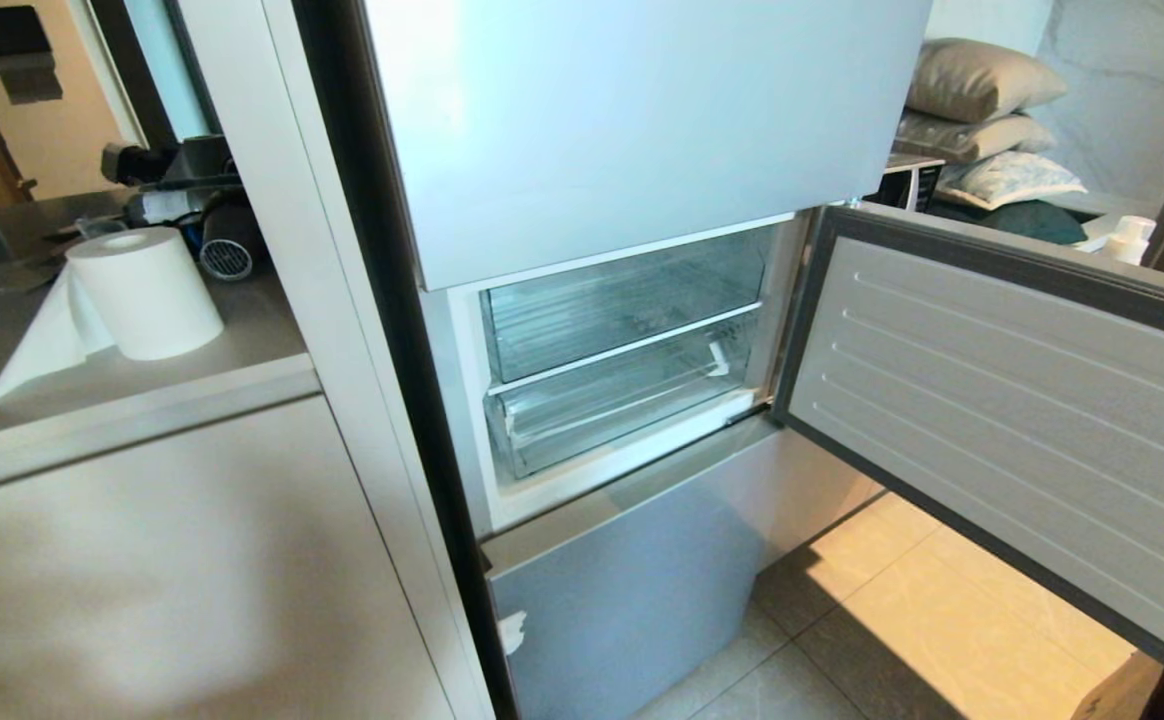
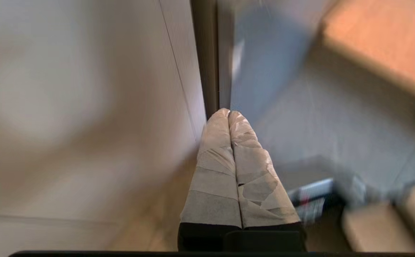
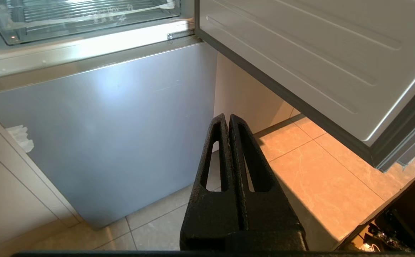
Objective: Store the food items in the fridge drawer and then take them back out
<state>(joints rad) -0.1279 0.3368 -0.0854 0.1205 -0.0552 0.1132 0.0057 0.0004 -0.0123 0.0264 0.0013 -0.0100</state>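
While reaching up toward the fridge drawer (image 1: 622,400), pushed in with no food item showing inside or anywhere near, beware the open fridge door (image 1: 1002,400) jutting out to the drawer's right: easy to clip its lower edge with the right gripper (image 3: 228,117), parked below the drawer, fingers clenched on nothing. Same hazard at the pale-blue panel (image 1: 632,570) under the drawer for the left gripper (image 2: 229,114), taped fingers pressed together, empty. Likely to fumble the drawer's lip without spreading those fingers first.

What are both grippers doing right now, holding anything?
Left gripper: shut, taped fingers pressed together, holding nothing.
Right gripper: shut, empty, low in front of the fridge's lower panel.
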